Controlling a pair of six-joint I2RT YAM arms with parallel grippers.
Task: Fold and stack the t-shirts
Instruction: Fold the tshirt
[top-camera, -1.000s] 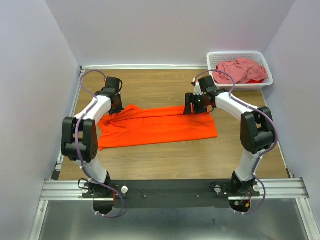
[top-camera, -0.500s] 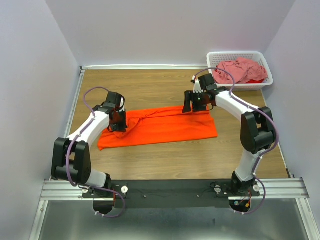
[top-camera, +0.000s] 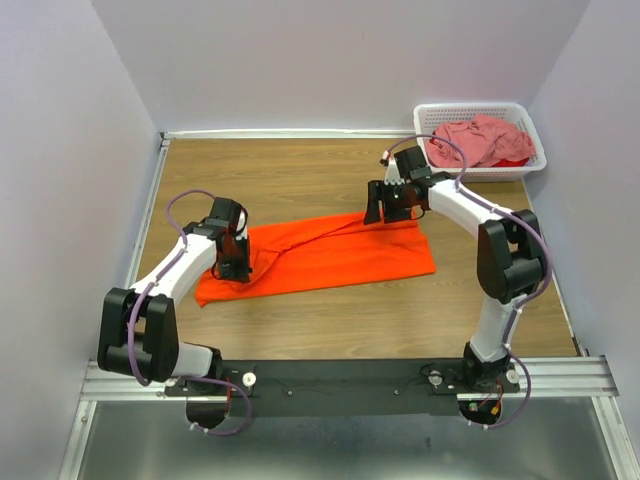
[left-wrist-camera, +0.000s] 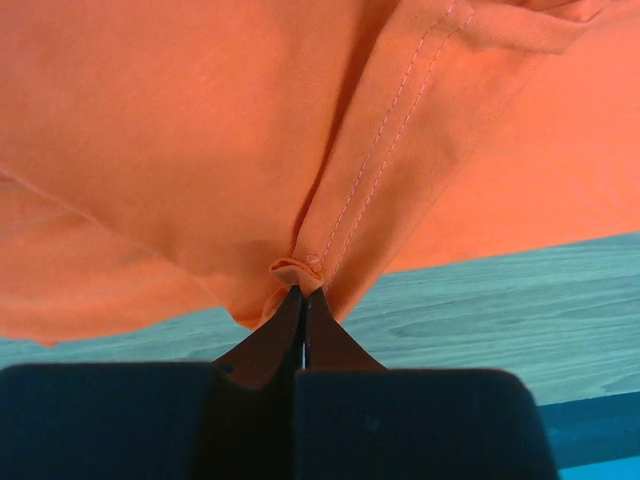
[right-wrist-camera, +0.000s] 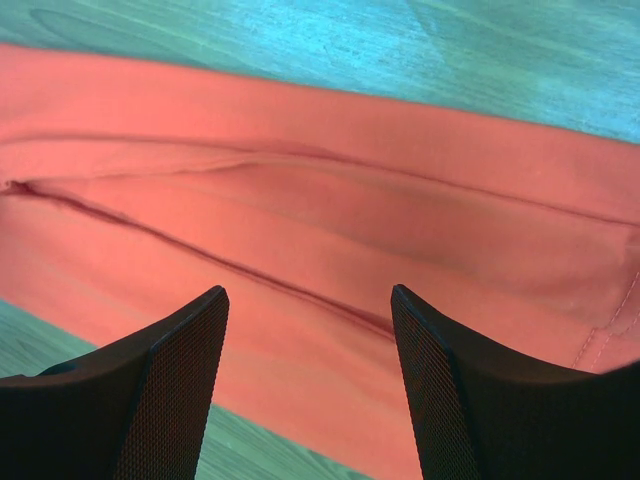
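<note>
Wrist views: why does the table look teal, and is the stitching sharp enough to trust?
Left wrist: a colour cast turns the table teal; stitching on the orange t-shirt is sharp, the left claw a dark silhouette. Right wrist: same cast, cloth folds crisp. Top external: table reads brown, light even.

Showing plain bright orange across the large t-shirt (top-camera: 340, 255), with matching orange stitching running along a hem. Showing dusty pink on the other t-shirt (top-camera: 478, 138). Showing white, in an open lattice pattern, on the basket (top-camera: 533, 128). Showing brown wood grain on the surface (top-camera: 300, 175). Showing black on the left pincer (left-wrist-camera: 303, 292) and right pincer (right-wrist-camera: 308, 295), with a fine mesh texture covering the latter's pads (right-wrist-camera: 160, 400).
</note>
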